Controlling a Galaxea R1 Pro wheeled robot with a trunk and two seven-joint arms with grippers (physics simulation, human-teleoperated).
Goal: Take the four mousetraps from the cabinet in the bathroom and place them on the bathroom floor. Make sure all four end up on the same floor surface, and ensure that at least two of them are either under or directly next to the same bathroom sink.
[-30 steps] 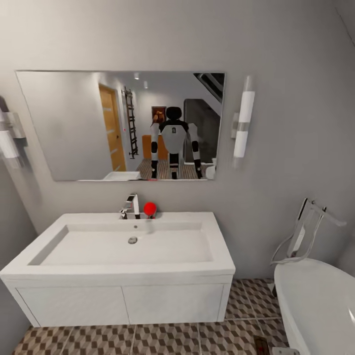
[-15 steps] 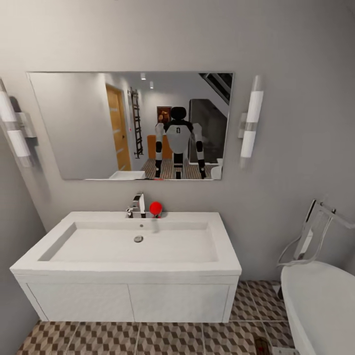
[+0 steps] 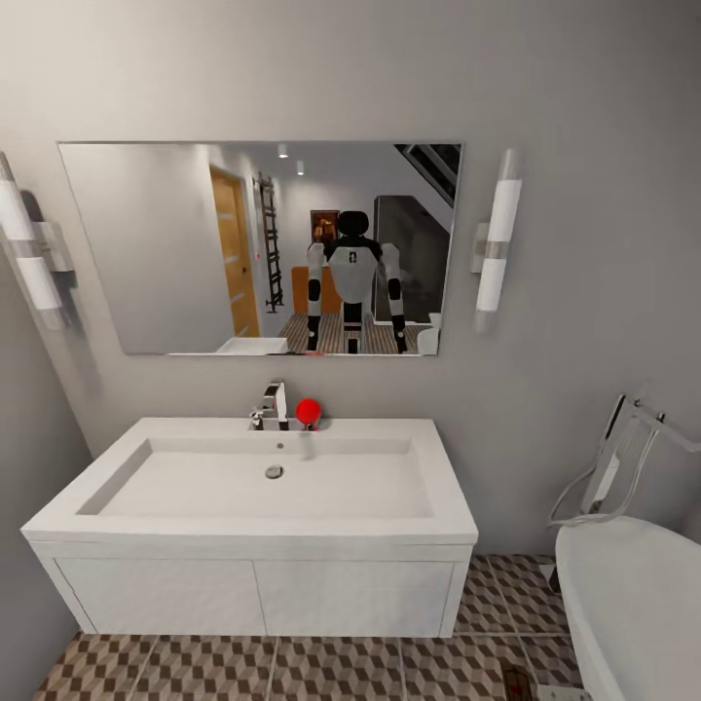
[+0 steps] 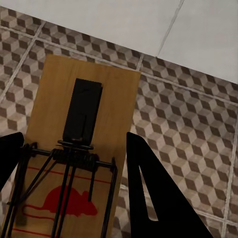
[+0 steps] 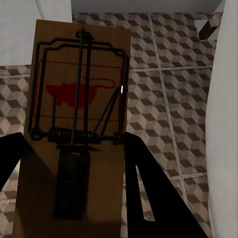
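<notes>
**Two traps in two claws, facing the sink**

Left claw (image 4: 74,183): clamped on one mousetrap (image 4: 82,148), dark fingers on either side of the tan board, the red mouse mark and wire spring lying between them, the black plate further out toward the board's free end. Held above the floor (image 4: 188,129), near the foot of a white panel (image 4: 148,25).

Right claw (image 5: 72,183): clamped on a second trap (image 5: 74,114), fingers flanking the end with the black plate, wire bar and red mark beyond them. Below it, more floor, a curved white bathtub wall (image 5: 225,124) along one side.

Count: two traps, one per claw; one sink (image 3: 253,487); one tub (image 3: 633,604); two wall lamps, one (image 3: 495,243) on each side of the mirror (image 3: 258,248).

Head view: straight onto the sink with its chrome tap (image 3: 274,404) and round drain, a red ball (image 3: 309,411) just beside the tap. White drawer unit (image 3: 253,594) under the basin, standing on cube-patterned tiles in brown, beige and cream. Tub to the right, well apart from the unit. Grey walls. In the mirror: the robot's reflection, an orange door, an orange-brown cabinet behind the robot.
</notes>
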